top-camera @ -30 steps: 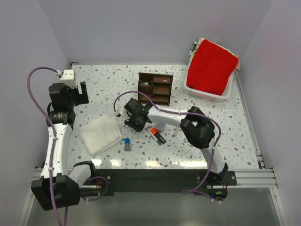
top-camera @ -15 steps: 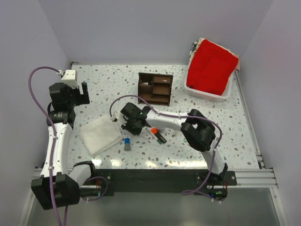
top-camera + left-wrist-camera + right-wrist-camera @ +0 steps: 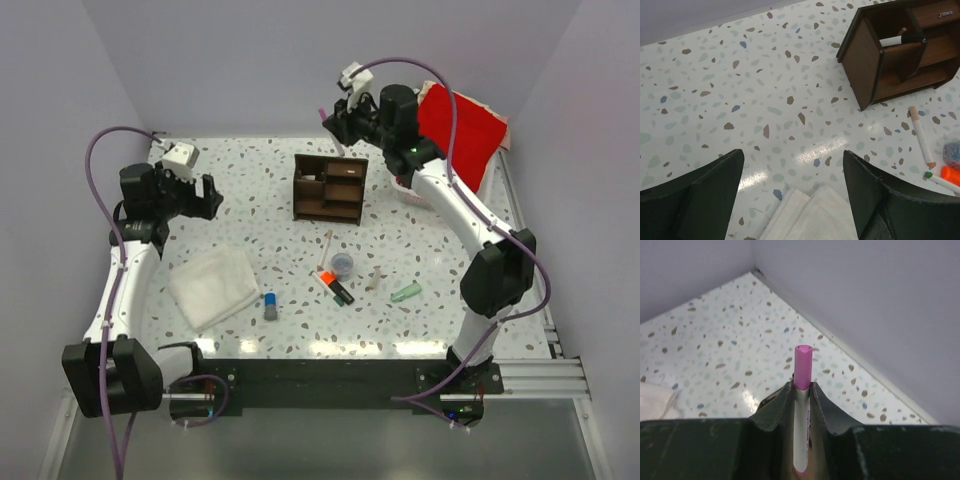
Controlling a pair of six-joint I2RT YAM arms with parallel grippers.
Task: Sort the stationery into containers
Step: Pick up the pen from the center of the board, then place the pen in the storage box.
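Two grippers, doing very different work. My right gripper [image 3: 801, 389] is clamped on a pink-ended pen [image 3: 802, 357], which stands upright between my fingers with its pink end on top. A second ago that hand was low over the table [image 3: 250, 190], between the white cloth [image 3: 212, 288] and the highlighter [image 3: 337, 288]. It has since swung up and back and now hangs above the far side of the wooden organizer [image 3: 330, 187], close to the back wall and beside the basket [image 3: 488, 192] of red cloth. With that arm lifted, the mint-green piece [image 3: 404, 293] and a pale pen [image 3: 374, 278] have come into sight (my forearm covered them before). They lie right of the highlighter. The bluish pot [image 3: 342, 265], the longer pale pen [image 3: 326, 247] and the blue-capped stick [image 3: 270, 306] lie where they lay, all loose on the table in front of the organizer. One white pen with a dark end [image 3: 892, 41] already rests across a compartment. My left gripper [image 3: 792, 157] is spread wide and holds nothing. It has shifted a little rightward, toward the organizer, and hovers over bare table with the cloth's edge just below it.
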